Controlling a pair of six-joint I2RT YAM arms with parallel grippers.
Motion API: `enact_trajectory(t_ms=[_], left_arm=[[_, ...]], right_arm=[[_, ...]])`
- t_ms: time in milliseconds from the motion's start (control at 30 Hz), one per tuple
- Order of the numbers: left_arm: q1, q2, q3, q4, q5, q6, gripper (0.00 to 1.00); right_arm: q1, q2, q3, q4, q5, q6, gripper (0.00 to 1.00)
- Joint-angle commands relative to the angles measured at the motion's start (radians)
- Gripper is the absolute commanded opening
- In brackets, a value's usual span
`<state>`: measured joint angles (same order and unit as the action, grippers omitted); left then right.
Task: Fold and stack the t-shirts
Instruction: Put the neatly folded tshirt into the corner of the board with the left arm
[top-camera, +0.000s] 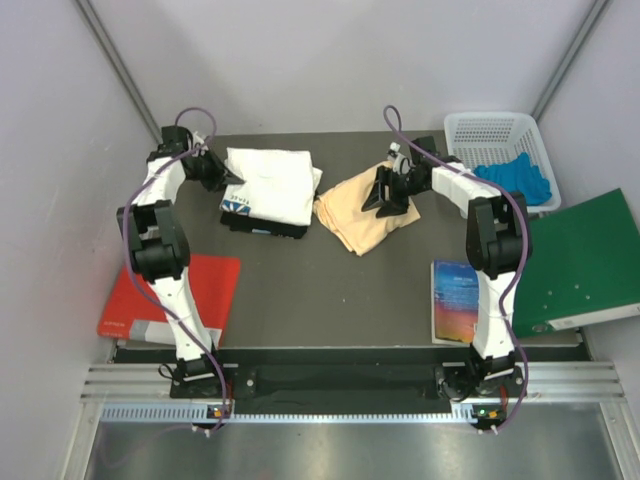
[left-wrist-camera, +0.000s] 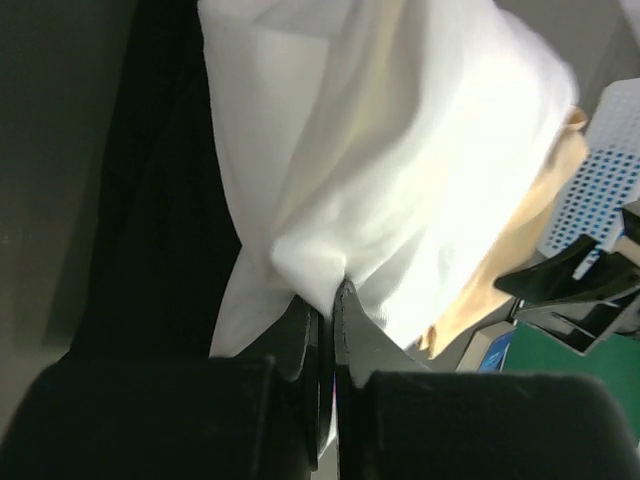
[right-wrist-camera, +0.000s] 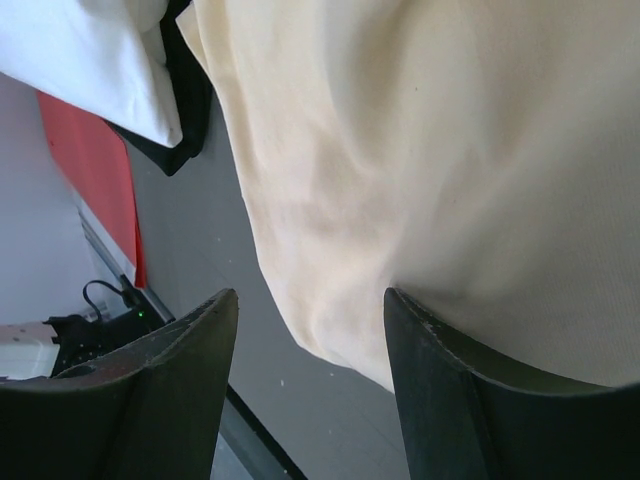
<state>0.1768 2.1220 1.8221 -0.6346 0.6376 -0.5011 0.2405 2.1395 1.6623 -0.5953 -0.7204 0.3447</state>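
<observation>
T-shirts, one under each arm: the left end effector (left-wrist-camera: 328, 300) has its fingers pressed together on a pinch of the white t-shirt (left-wrist-camera: 400, 150) at its left edge. The right end effector (right-wrist-camera: 310, 297) stands partly open over the peach t-shirt (right-wrist-camera: 450, 150), cloth bulging between its fingers but nothing gripped. Out from there, the white one lies roughly folded on a flat black object (top-camera: 262, 224) at the rear left of the counter (top-camera: 330, 290), its blue print (top-camera: 238, 205) at the near-left corner. The peach one sits crumpled just to its right, touching the white shirt's edge. Risks? That left pinch looks thin, so a pull could slip it free, or drag the whole shirt off the black object and undo its folds. On the right, closing on that bunched heap may catch several layers at once, and lifting could smear it into the white shirt. White looks bright and smooth; peach is soft and rumpled, with a clean edge showing.
</observation>
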Motion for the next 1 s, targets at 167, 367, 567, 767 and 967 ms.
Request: enact_trajectory(t_ms=[167, 367, 567, 767, 967], left_arm=[[-0.022, 0.039, -0.012, -0.053, -0.073, 0.056, 0.39], [-0.028, -0.055, 0.036, -0.033, -0.142, 0.096, 0.99], [-0.042, -0.279, -0.015, 0.01, -0.206, 0.125, 0.99], [-0.112, -0.454, -0.165, 0.05, -0.315, 0.137, 0.99], [-0.299, -0.375, -0.19, 0.018, -0.153, 0.127, 0.99]], right_arm=[[0.013, -0.021, 0.04, 0.003, -0.002, -0.003, 0.61], [0.013, -0.035, 0.05, -0.01, 0.044, -0.021, 0.61], [0.057, 0.019, 0.235, -0.115, 0.258, -0.121, 0.0], [0.102, 0.114, 0.372, -0.179, 0.453, -0.145, 0.0], [0.117, 0.186, 0.355, -0.209, 0.657, -0.145, 0.0]])
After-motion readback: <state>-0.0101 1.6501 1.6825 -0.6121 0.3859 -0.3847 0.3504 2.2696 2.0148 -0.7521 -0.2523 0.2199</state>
